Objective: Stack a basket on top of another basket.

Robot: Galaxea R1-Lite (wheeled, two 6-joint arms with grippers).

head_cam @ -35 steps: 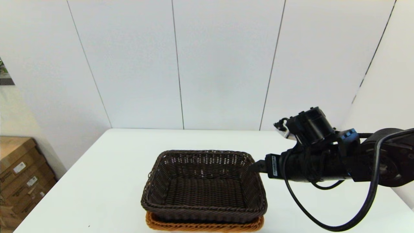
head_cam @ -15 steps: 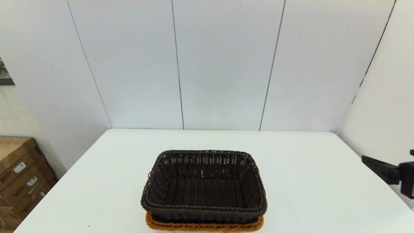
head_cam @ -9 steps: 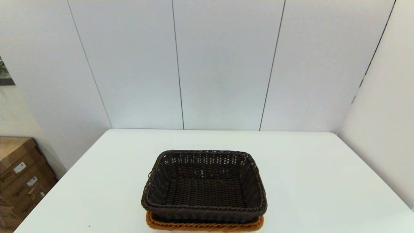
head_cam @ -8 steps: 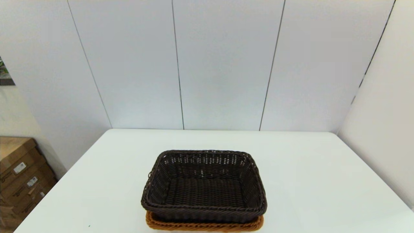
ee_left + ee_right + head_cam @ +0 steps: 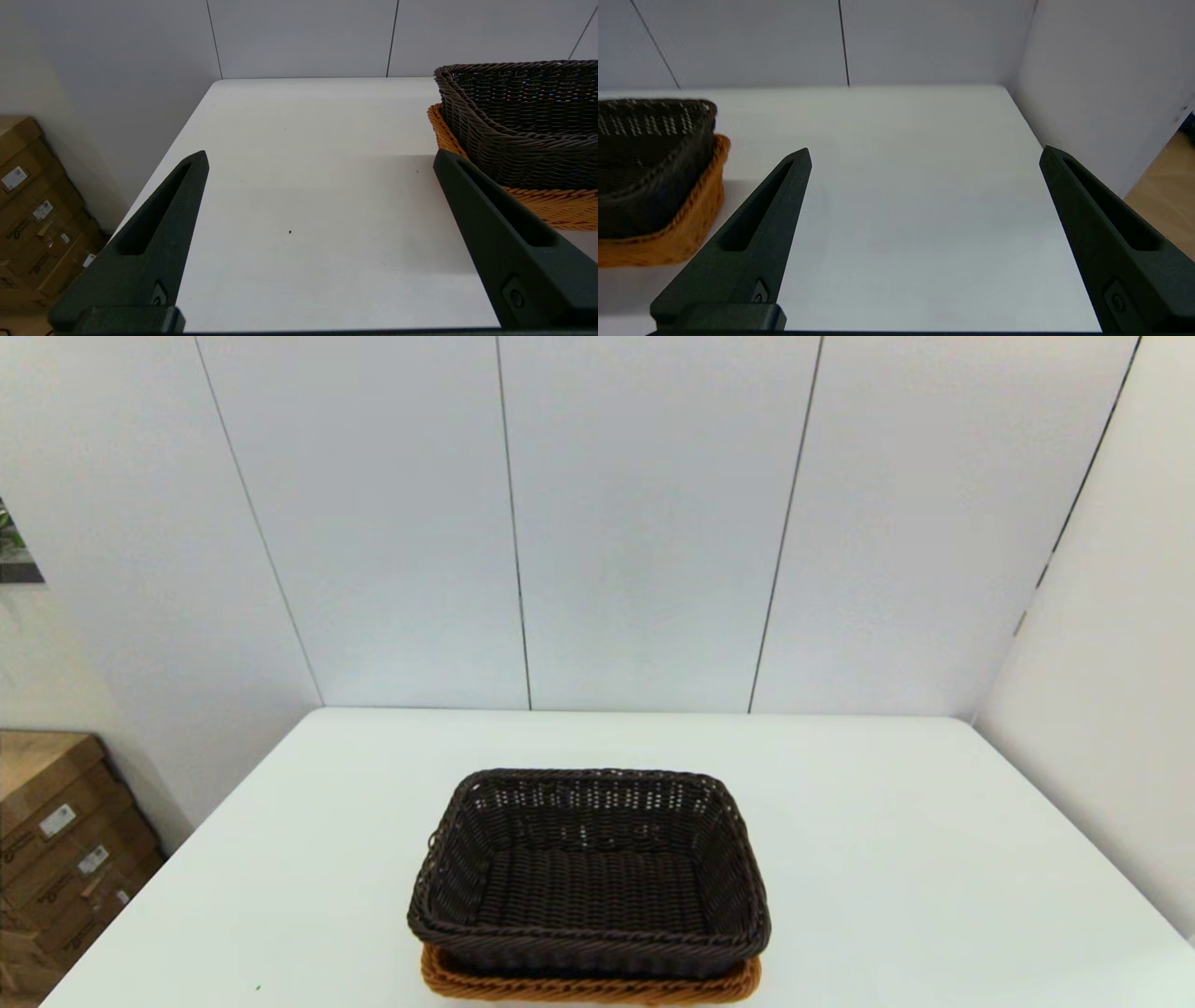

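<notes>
The dark brown basket [image 5: 588,877] sits nested inside the orange-tan basket [image 5: 588,987] near the table's front edge, only the tan rim showing below it. Both arms are out of the head view. In the left wrist view my left gripper [image 5: 320,158] is open over bare table, with the dark basket [image 5: 518,121] and the tan basket [image 5: 551,205] off to one side. My right gripper [image 5: 924,156] is open too, empty, with the dark basket [image 5: 644,154] and the tan basket [image 5: 686,224] off to its other side.
The white table [image 5: 934,859] stretches to wall panels behind and a side wall on the right. Cardboard boxes [image 5: 56,840] are stacked on the floor beyond the table's left edge. The floor [image 5: 1171,186] shows past the right edge.
My right arm has drawn back from the dark basket's right rim and left the head view. The stacked baskets have not moved.
</notes>
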